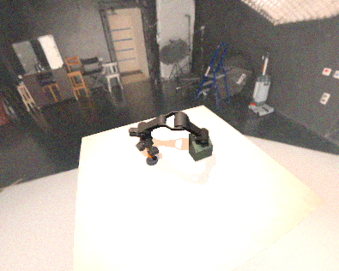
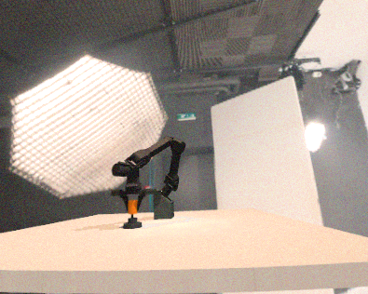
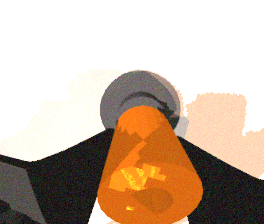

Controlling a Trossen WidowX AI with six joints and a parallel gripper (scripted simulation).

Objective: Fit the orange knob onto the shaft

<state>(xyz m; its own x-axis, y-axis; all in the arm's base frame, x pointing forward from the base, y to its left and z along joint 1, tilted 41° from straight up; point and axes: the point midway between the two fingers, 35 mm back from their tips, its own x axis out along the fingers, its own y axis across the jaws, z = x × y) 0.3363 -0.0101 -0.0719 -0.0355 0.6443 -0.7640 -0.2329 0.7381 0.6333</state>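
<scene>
- A dark-walled room surrounds the setup, with a large, glowing octagonal light with a grid (image 2: pixel 86 126) and, across the floor, a pale wooden door (image 1: pixel 124 47).
- The broad pale tabletop (image 1: pixel 182 219) (image 2: pixel 188 248) (image 3: pixel 33 40) looks washed out from above and light tan from the side.
- The black jointed robot arm (image 1: pixel 180 121) (image 2: pixel 151 151) rises steeply to a high elbow, then its forearm slopes down to the wrist, from which the hand points straight down.
- A dark green box-shaped block (image 1: pixel 200 152) (image 2: pixel 164 209) stands under the arm's base end.
- The black two-fingered gripper (image 1: pixel 149 152) (image 2: pixel 132 207) (image 3: pixel 150 165) is closed around the knob, one finger on either side.
- The dark round pedestal (image 1: pixel 152 161) (image 2: pixel 132 225) (image 3: pixel 113 95) sits on the tabletop, directly below the hand.
- The orange cylindrical knob (image 1: pixel 149 154) (image 2: pixel 132 207) (image 3: pixel 148 150) is upright above the pedestal, apart from its base; whether the shaft has entered its hole cannot be told.
- The thin dark shaft (image 2: pixel 132 217) shows between knob and pedestal.
</scene>
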